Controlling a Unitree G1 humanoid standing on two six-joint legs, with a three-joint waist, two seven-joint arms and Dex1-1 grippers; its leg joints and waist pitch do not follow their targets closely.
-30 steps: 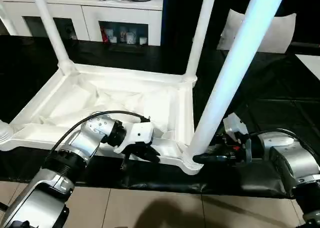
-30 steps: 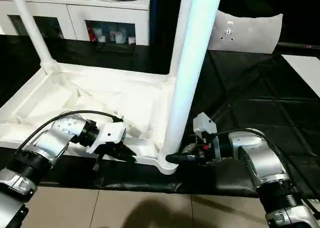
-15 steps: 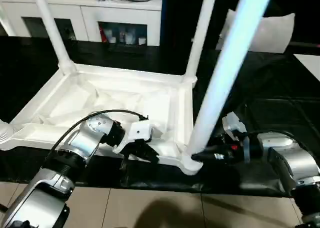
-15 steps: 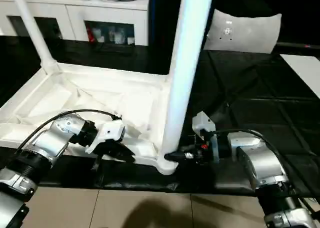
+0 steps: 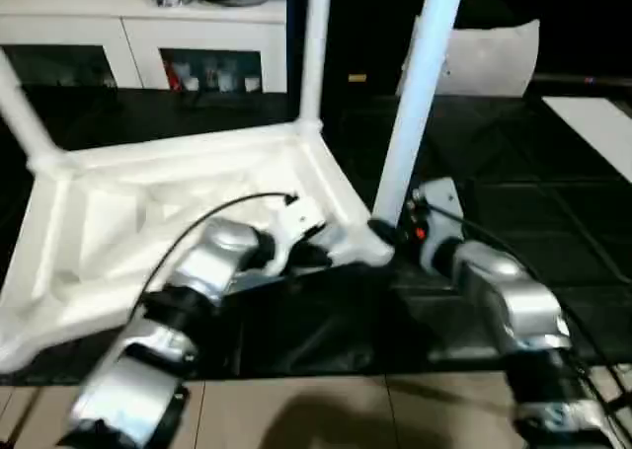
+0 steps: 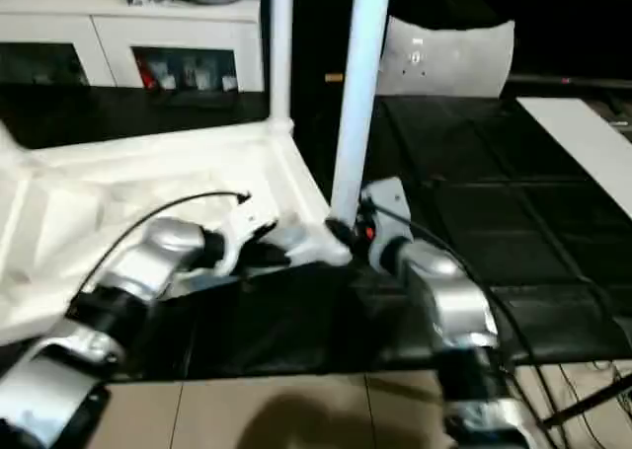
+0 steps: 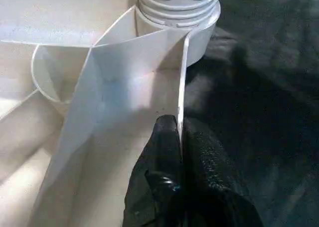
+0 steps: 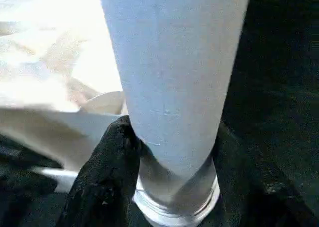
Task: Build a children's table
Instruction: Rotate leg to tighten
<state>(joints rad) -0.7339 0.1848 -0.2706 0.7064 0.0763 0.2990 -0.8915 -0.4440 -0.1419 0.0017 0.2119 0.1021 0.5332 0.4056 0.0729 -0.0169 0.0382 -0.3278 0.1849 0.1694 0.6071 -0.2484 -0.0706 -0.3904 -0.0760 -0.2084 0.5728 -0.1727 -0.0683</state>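
Table top is lying upside down on the black mat, ribbed side up, with legs standing in its corner sockets; the near-right leg is rising from the corner socket closest to the robot. Right gripper is clasping the base of that leg, one black finger on each side just above the threaded collar. Left gripper is pinched shut on the thin edge rib of the top just beside the same socket, fingers on either side of the rib. Risk, as a guess: the leg may not be fully seated, so if the right gripper lets go or twists off-axis it could tip or cross-thread; the thin rib is a poor handhold, so the top could slip or flex under the left pinch and swing on the smooth mat, knocking the far legs. Versus a second ago: the whole top is sitting turned, its near-right corner now pointing more to the middle, the leg reading more upright, both forearms angling inward; part of that is camera shift, but the grips are staying the same
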